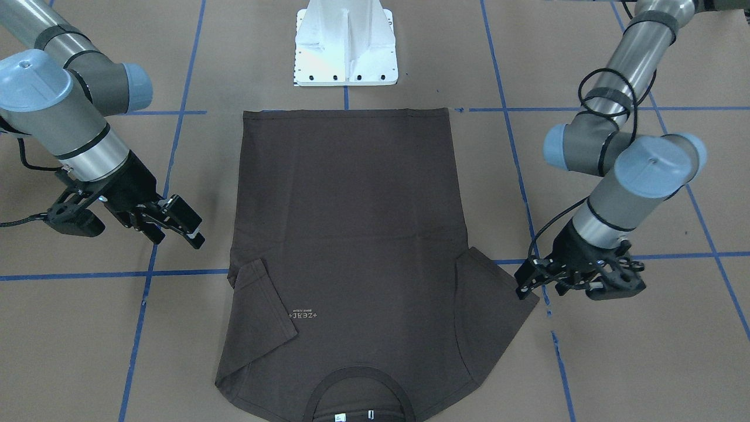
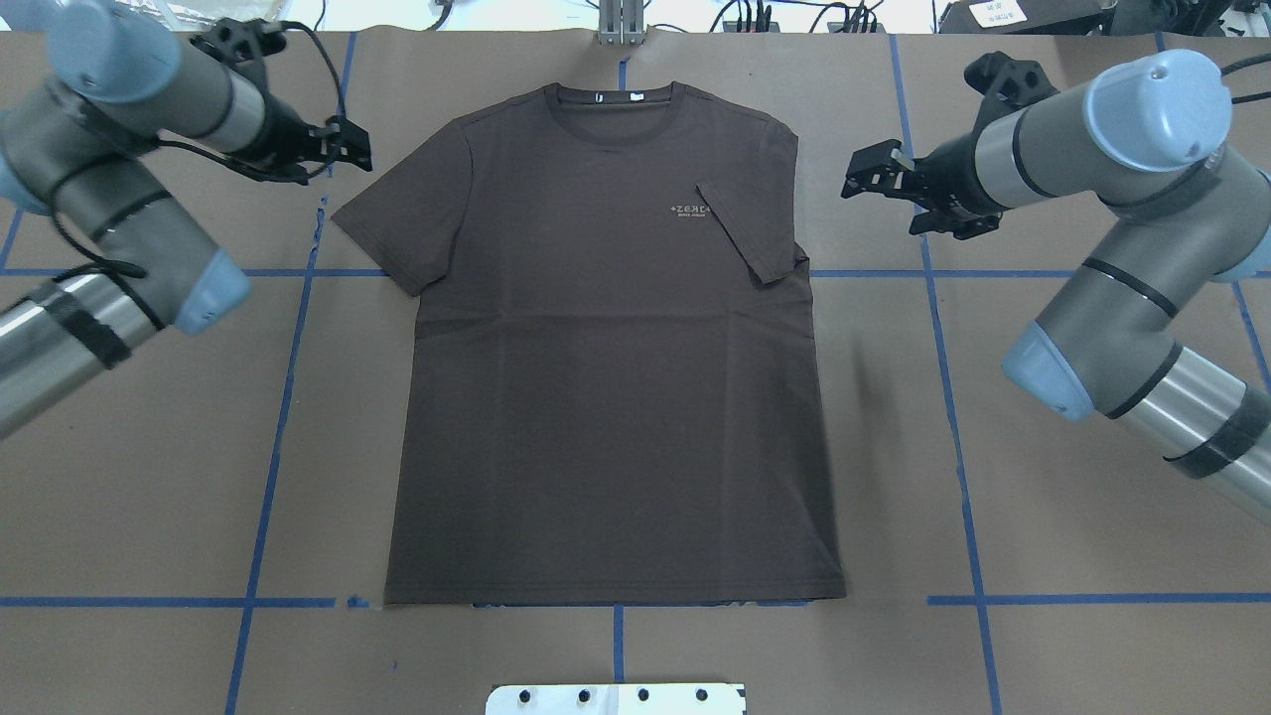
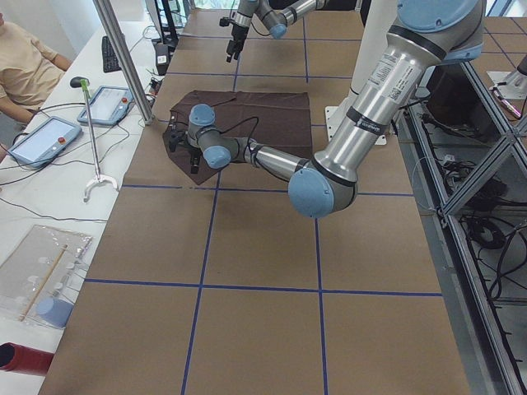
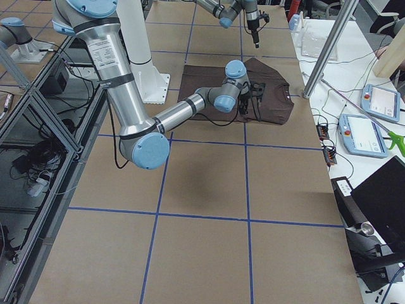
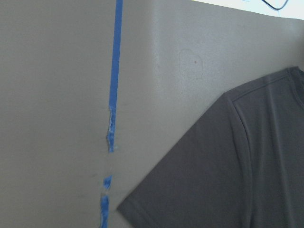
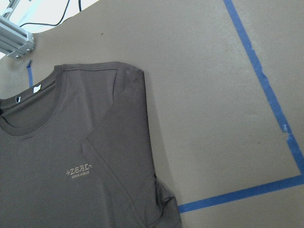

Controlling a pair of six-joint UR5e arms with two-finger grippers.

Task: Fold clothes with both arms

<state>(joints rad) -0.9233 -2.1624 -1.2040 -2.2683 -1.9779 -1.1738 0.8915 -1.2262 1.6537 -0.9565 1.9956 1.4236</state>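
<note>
Dark brown T-shirt (image 2: 606, 397) is laid flat and front-up on the table (image 2: 149, 497), straight out from the white pedestal base (image 1: 345, 47). Its hem is turned toward the base and lies just short of it, and its ribbed collar (image 2: 616, 99) is at the end farthest from the base. White neck tags (image 2: 635, 96) are seen inside the collar. The sleeve on the base's right-arm side (image 2: 750, 233) is folded in over the chest, just beside the small pale lettering (image 2: 690, 210). The sleeve on the left-arm side (image 2: 392, 233) is spread out flat. A faint crease is seen across the body.

The right gripper (image 2: 856, 174) is held out from the base beside the folded sleeve, clear of the cloth, fingers spread and nothing held. The left gripper (image 2: 362, 147) is held near the spread sleeve; its fingers are apart.

The table is covered in brown paper marked with blue tape lines (image 2: 288, 397). Beyond the table edge farthest from the base, a white bench (image 3: 49, 206) with two tablet-like screens (image 3: 45, 140) is seen, and a seated person in a beige shirt (image 3: 25, 62)
</note>
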